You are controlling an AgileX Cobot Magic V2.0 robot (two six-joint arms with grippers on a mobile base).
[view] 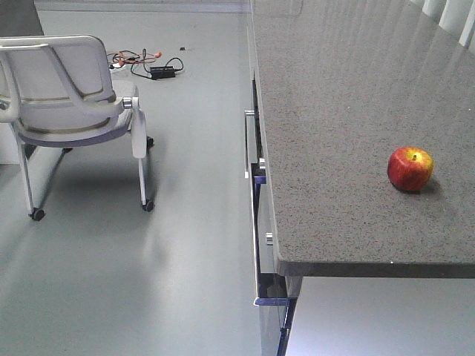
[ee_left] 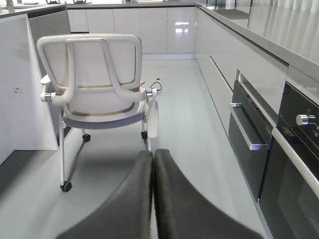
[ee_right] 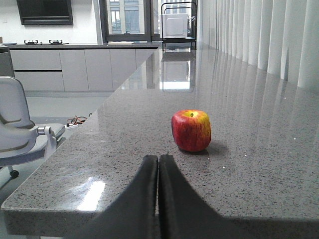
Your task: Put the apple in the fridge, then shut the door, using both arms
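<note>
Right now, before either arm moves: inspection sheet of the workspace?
Surface: grey speckled counter, only the apple on it.
Job's things: apple upright on the counter, untouched; fridge and door not in view.
Clutter: nothing seen.
Claws: left claw shut, empty, facing the chair; right claw shut, empty, short of the apple.
Cables: loose cables on the floor beyond the chair.
Surroundings: white chair on castors, oven under the counter.

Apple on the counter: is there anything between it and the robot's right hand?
Nothing. In the right wrist view, only bare speckled counter lies between the shut right hand and the apple.
</note>
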